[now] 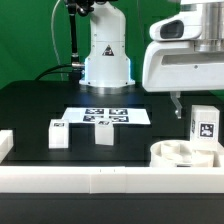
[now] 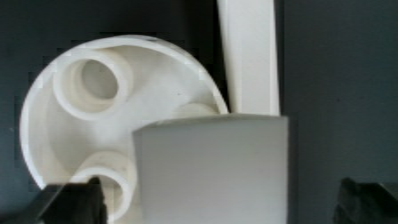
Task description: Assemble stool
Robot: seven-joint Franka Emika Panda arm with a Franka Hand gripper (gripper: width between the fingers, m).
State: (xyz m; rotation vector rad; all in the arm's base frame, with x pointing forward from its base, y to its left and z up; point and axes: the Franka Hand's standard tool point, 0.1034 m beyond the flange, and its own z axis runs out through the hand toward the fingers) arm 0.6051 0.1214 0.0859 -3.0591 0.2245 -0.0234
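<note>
The round white seat (image 1: 176, 153) lies at the front on the exterior view's right, against the border rail. In the wrist view the seat (image 2: 103, 95) shows two round holes. One white leg (image 1: 204, 122) with a square tag stands upright at the seat's edge. The leg fills the wrist view's near part (image 2: 214, 165). My gripper (image 1: 195, 108) is open and straddles this leg. The dark fingertips (image 2: 71, 200) stand apart from both its sides, and the gripper (image 2: 217, 205) does not touch it. Two more legs (image 1: 58, 133) (image 1: 103, 132) stand on the table at the exterior view's left.
The marker board (image 1: 105, 116) lies flat in the middle before the robot base (image 1: 105, 60). White border rails run along the front (image 1: 100, 182) and at the exterior view's left (image 1: 5, 145). A rail (image 2: 249, 50) shows beside the seat in the wrist view.
</note>
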